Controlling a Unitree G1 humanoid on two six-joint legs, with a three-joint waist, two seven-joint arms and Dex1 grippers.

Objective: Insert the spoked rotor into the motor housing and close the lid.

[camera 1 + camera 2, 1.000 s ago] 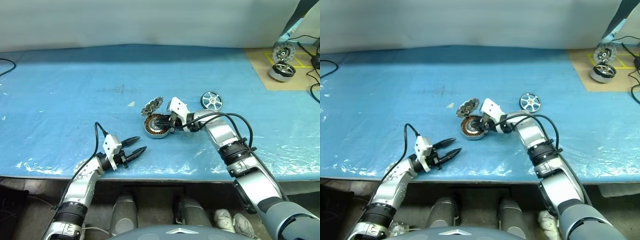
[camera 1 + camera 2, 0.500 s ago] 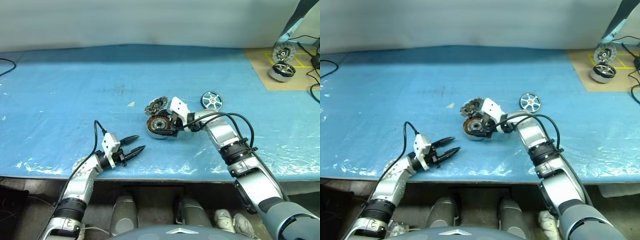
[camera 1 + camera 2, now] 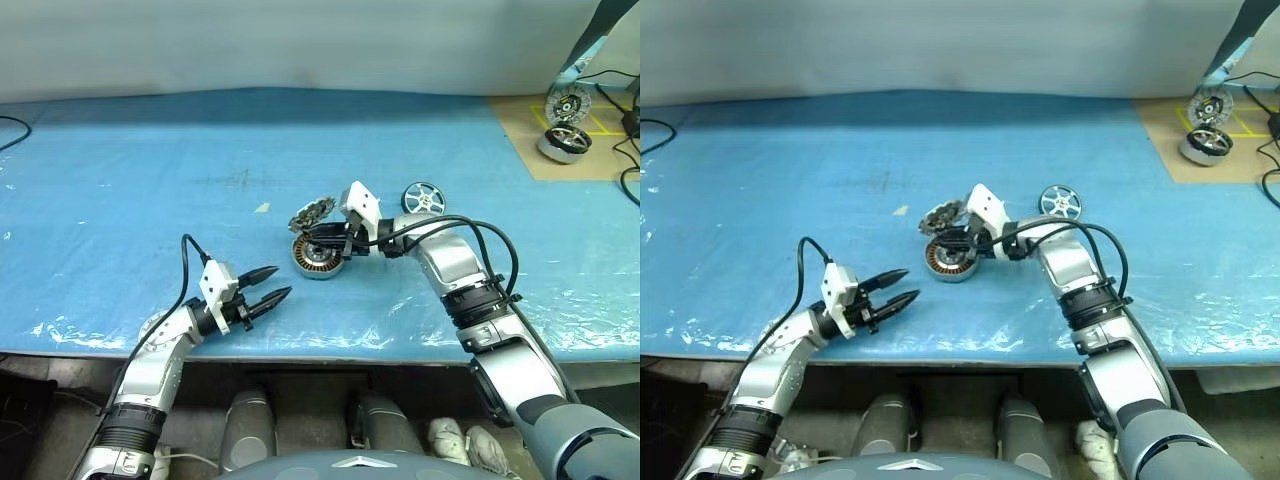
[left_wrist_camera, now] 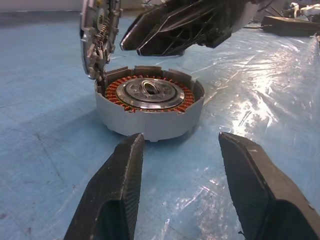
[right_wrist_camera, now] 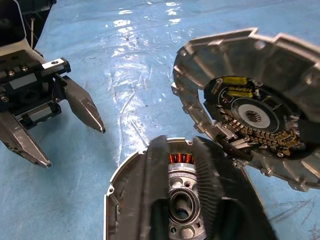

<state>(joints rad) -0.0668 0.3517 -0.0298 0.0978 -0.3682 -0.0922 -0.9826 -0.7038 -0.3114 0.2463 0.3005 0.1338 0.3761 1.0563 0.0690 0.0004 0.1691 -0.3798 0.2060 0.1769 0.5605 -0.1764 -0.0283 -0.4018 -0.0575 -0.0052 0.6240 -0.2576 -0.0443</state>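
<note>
The motor housing (image 3: 318,262) lies flat on the blue table, its copper windings showing around the silver hub (image 4: 150,93). Its toothed lid (image 3: 312,212) stands open on the housing's far rim, tilted back (image 5: 240,100). My right gripper (image 3: 316,238) hangs just above the housing's open top, pointing left, slightly open with nothing held. The spoked rotor (image 3: 423,198), black-rimmed with pale spokes, lies on the table behind my right forearm. My left gripper (image 3: 272,284) hovers near the front edge, open and empty, pointing at the housing (image 4: 180,137).
A brown mat (image 3: 520,130) at the far right carries two other motor parts (image 3: 560,143). A small pale scrap (image 3: 262,208) lies left of the lid. A black cable (image 3: 10,130) crosses the far left edge. The table's front edge runs just below my left gripper.
Half a second ago my right gripper was down at the housing; now it has risen a little above it. The left gripper is where it was.
</note>
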